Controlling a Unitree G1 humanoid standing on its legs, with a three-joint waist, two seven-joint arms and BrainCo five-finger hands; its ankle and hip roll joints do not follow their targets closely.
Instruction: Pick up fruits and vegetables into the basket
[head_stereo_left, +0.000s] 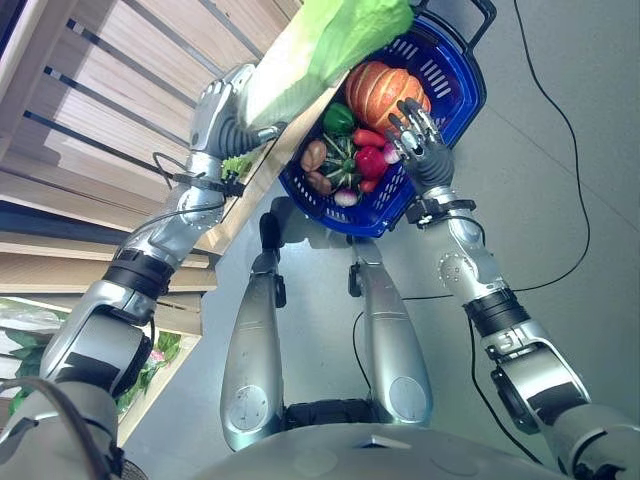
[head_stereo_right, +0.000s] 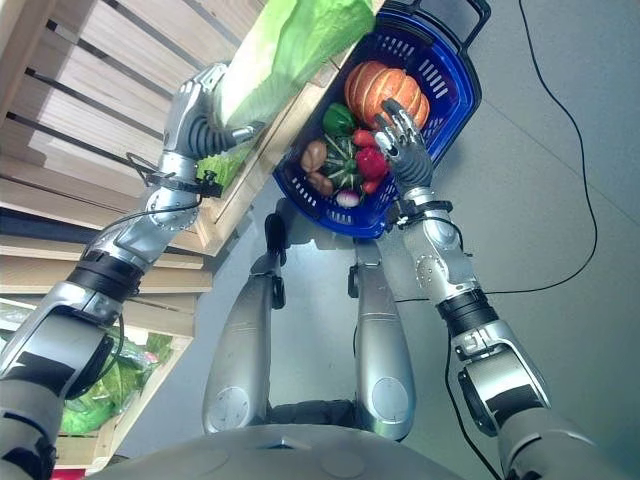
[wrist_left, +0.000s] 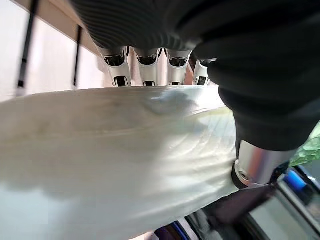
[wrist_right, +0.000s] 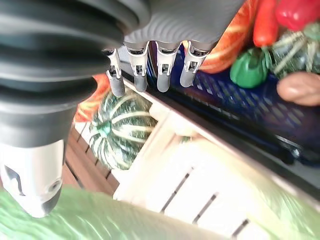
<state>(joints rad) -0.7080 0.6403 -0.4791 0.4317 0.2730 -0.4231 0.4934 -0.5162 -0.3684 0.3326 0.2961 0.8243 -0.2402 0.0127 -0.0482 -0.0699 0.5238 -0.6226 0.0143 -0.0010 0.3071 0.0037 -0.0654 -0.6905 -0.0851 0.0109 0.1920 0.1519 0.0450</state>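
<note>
My left hand (head_stereo_left: 225, 108) is curled round the white stalk of a large cabbage (head_stereo_left: 320, 45), whose green leaves reach over the rim of the blue basket (head_stereo_left: 462, 92). In the left wrist view the pale stalk (wrist_left: 115, 150) lies between the fingers (wrist_left: 145, 65) and the thumb (wrist_left: 255, 165). The basket holds an orange pumpkin (head_stereo_left: 385, 90), a green pepper (head_stereo_left: 338, 118), a red pepper (head_stereo_left: 370, 160), a striped squash (wrist_right: 120, 130) and other vegetables. My right hand (head_stereo_left: 420, 142) hovers open over the basket's near side, its fingers (wrist_right: 150, 70) straight and holding nothing.
Slatted wooden shelves (head_stereo_left: 100, 100) rise along the left, right beside the basket. A leafy green (head_stereo_left: 238, 165) lies on the shelf by my left wrist, and more greens (head_stereo_right: 100, 400) fill a lower crate. Grey floor (head_stereo_left: 560, 150) spreads to the right.
</note>
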